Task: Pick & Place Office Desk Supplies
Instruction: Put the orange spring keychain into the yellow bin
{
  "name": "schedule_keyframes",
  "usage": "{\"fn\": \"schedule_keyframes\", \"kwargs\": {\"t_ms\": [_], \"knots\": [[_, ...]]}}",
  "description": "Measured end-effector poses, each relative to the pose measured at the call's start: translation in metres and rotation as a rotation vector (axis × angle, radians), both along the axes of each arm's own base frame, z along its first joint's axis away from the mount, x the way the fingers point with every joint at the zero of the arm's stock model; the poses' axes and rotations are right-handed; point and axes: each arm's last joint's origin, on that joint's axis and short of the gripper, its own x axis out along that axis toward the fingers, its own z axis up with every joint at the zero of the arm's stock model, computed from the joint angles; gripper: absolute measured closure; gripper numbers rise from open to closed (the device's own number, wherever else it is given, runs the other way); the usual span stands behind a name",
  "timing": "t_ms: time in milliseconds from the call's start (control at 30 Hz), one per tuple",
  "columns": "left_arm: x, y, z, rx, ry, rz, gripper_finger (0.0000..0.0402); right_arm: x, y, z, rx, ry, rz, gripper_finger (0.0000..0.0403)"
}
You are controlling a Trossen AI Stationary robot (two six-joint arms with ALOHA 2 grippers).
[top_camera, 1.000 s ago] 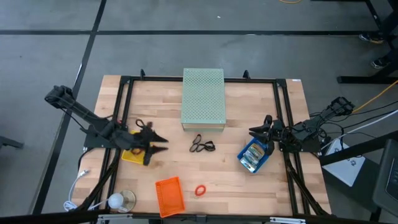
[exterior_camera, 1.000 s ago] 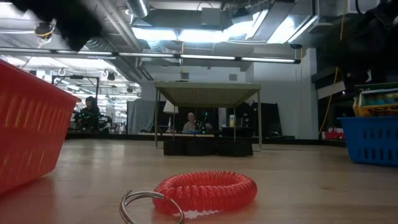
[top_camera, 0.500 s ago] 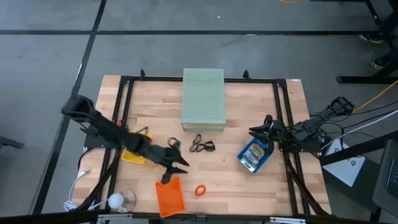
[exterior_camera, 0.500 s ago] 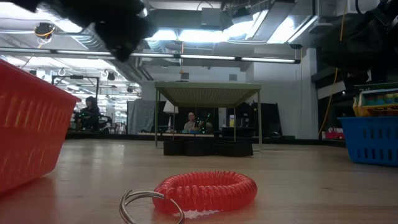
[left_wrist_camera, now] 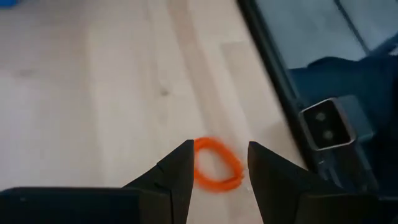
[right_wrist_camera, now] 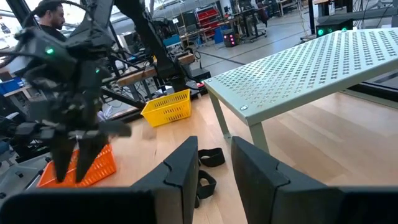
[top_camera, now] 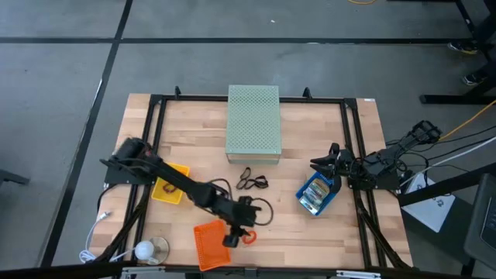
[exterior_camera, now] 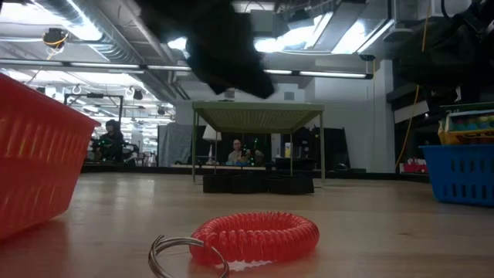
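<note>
The left hand (top_camera: 232, 236) reaches across the wooden surface (top_camera: 310, 232) toward its front edge and hangs over the red ring (top_camera: 249, 236), a coiled loop lying flat on the wood just beside the orange tray (top_camera: 208, 242). In the left wrist view the ring (left_wrist_camera: 217, 164) shows on the bare wood between the two dark fingers (left_wrist_camera: 176, 175), which stand spread with nothing between them (no contact with the ring can be made out). The low view shows the same ring (exterior_camera: 258, 235) with a small metal loop at its end, the arm a dark shape above it.

The right hand (top_camera: 324, 164) waits near the right edge, beside the blue tray (top_camera: 304, 193), which holds printed packets (top_camera: 316, 190). Its fingers (right_wrist_camera: 180, 167) stand a little apart and grip nothing.

Thin black loop pieces (top_camera: 252, 182) lie near the middle of the surface, just in front of the pale green perforated box (top_camera: 253, 120) at the back edge. The yellow tray (top_camera: 172, 190) sits toward the left edge, partly under the left arm.
</note>
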Motion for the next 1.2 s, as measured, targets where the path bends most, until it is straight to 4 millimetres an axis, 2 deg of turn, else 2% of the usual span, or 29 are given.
{"fn": "schedule_keyframes", "kwargs": {"t_ms": [233, 433, 700, 833, 1033, 1200], "knots": [[0.025, -0.014, -0.021, 0.044, 0.106, -0.042, 0.0258, 0.000, 0.000, 0.000, -0.002, 0.004, 0.003, 0.0304], [0.031, -0.015, -0.042, 0.113, 0.181, -0.019, 0.0258, 0.000, 0.000, -0.001, -0.002, 0.008, 0.003, 0.0304], [0.032, -0.012, -0.055, 0.202, 0.208, -0.007, 0.0261, 0.000, 0.000, -0.001, -0.004, 0.010, 0.002, 0.0305], [0.029, -0.012, -0.056, 0.317, 0.199, -0.027, 0.0294, 0.000, 0.000, -0.001, -0.003, 0.010, 0.002, 0.0305], [0.033, -0.011, -0.053, 0.318, 0.149, -0.013, 0.0387, 0.000, 0.000, -0.001, -0.004, 0.010, 0.003, 0.0305], [0.035, -0.006, -0.039, 0.283, 0.095, -0.009, 0.0391, 0.000, 0.000, -0.001, -0.004, 0.010, 0.003, 0.0305]]}}
